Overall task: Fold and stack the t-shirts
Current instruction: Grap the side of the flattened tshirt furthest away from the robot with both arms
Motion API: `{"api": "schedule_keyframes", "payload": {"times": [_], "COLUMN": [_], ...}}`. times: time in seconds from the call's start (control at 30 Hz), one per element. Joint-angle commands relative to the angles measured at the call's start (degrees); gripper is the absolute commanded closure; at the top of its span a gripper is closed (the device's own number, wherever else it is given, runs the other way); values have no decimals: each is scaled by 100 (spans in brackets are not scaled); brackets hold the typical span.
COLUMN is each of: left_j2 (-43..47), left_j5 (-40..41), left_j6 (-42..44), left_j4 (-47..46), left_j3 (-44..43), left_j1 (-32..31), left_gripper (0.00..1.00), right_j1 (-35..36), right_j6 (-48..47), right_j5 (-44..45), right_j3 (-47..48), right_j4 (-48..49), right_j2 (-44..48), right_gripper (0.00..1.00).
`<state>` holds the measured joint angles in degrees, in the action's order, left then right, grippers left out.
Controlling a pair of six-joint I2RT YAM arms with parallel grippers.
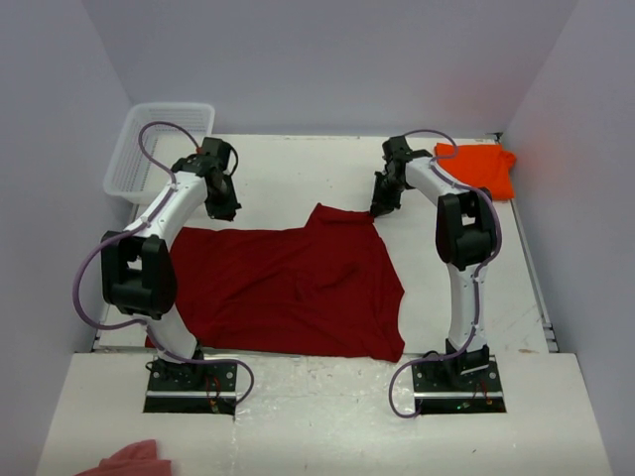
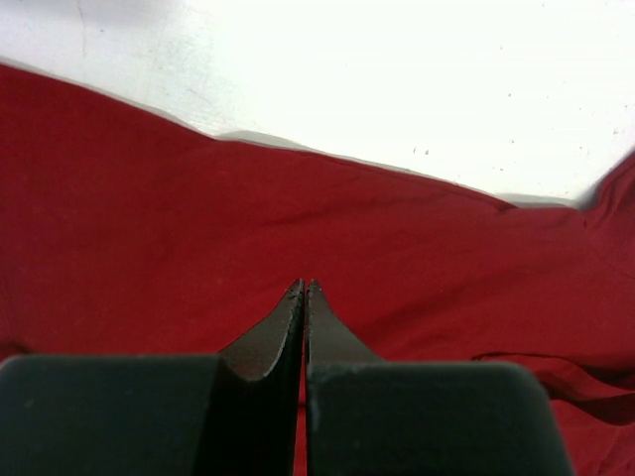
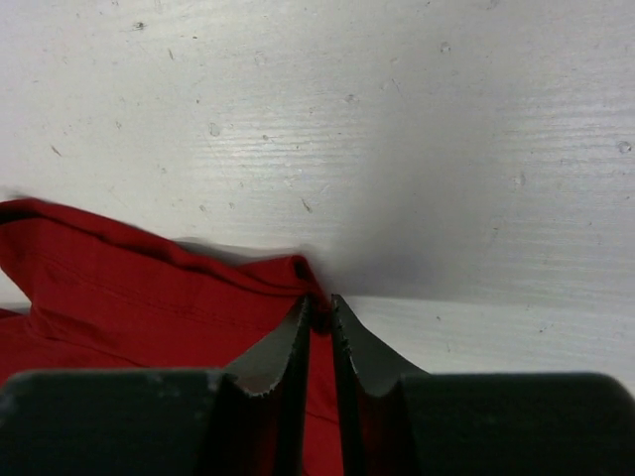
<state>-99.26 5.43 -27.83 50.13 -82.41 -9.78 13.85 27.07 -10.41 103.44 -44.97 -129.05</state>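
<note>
The dark crimson t-shirt [image 1: 288, 288] lies spread flat across the near half of the table. The bright orange t-shirt [image 1: 481, 169] sits folded at the far right corner. My left gripper [image 1: 224, 205] hovers at the crimson shirt's far left edge. In the left wrist view its jaws [image 2: 305, 286] are shut over the red cloth [image 2: 298, 208], with nothing seen between them. My right gripper [image 1: 382, 206] is at the shirt's raised far right corner. In the right wrist view the gripper [image 3: 320, 299] pinches a folded edge of the red cloth [image 3: 129, 297] at its tips.
A clear plastic basket [image 1: 159, 149] stands at the far left corner. A pale pink cloth scrap [image 1: 134, 458] lies on the near ledge, bottom left. Bare white table [image 1: 298, 169] runs behind the crimson shirt, and purple walls close in on three sides.
</note>
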Motion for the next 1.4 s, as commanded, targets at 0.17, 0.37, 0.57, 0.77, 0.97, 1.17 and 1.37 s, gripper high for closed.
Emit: {"api": "schedule_keyframes", "payload": {"times": [0.17,0.37,0.57,0.77,0.97,1.17,1.37], "left_j2": [-58,-286,-1155,-1965,-2325,-2756,-2721], "left_j5": [-16,519,458,670,1311,1610,1462], "left_j6": [103,-73,-240,-275,-100,-117,-90], "left_j4": [-275,-144,304,647,753,929,481], "left_j3": [6,-213,-1258,-2068,-2376,-2973,-2632], "left_j1": [11,20,125,625,846,838,767], "left_gripper": [100,78,63,62,57,56,57], "right_j1": [-14,-22,-66,-250,-356,-383,-383], "right_j6": [-140,-237,-579,-852,-1133,-1186,-1099], "right_j5": [-93,574,742,795,611,348,391], "right_j3": [159,123,1010,2046,2874,2919,2384], "right_j4": [76,147,-336,-714,-969,-917,-768], "right_j2": [55,486,399,-31,-444,-559,-375], "right_gripper": [100,100,100,100,100,100,100]}}
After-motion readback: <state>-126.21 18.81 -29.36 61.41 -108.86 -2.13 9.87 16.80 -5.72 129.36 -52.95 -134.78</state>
